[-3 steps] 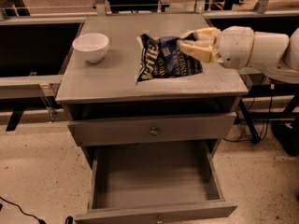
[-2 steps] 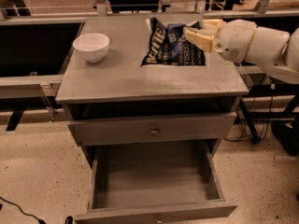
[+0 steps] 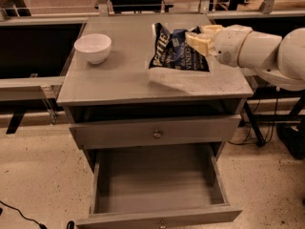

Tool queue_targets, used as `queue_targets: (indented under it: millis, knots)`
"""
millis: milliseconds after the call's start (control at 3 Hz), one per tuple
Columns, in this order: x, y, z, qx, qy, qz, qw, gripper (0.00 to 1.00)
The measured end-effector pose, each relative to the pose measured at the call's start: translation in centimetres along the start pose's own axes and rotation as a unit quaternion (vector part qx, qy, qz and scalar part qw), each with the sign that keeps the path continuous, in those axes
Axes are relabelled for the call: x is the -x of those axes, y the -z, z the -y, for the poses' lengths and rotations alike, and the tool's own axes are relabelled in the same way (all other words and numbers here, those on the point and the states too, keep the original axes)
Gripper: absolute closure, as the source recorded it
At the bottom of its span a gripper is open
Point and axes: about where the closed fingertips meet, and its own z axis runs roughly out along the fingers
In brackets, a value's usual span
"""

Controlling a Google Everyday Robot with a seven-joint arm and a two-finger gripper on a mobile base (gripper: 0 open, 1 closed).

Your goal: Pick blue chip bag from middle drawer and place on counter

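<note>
The blue chip bag [image 3: 175, 50] is dark blue with white lettering. It stands tilted over the right rear part of the counter [image 3: 119, 78], casting a shadow in front of it. I cannot tell whether its lower edge touches the counter. My gripper [image 3: 201, 38] reaches in from the right, with its cream fingers [image 3: 198, 43] opening at the bag's upper right edge. The middle drawer [image 3: 157, 187] is pulled wide open below and holds nothing.
A white bowl [image 3: 93, 47] sits at the counter's left rear. The top drawer [image 3: 155, 131] with its small knob is slightly ajar. A cable [image 3: 19, 216] lies on the speckled floor at lower left. Dark benches flank the cabinet.
The gripper and bag moved toward the back of the counter, and the bag turned more upright. It now sits slightly lower than 0.7 s ago.
</note>
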Motion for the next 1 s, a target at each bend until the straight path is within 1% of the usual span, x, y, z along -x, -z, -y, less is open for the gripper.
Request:
queue_targets:
  millis: [333, 667, 1000]
  knots:
    - [0.1, 0.0, 0.1, 0.0, 0.002, 0.001, 1.0, 0.21]
    - [0.1, 0.0, 0.1, 0.0, 0.002, 0.001, 1.0, 0.01]
    - [0.8, 1.4, 0.8, 0.006, 0.081, -0.044, 0.9957, 0.0]
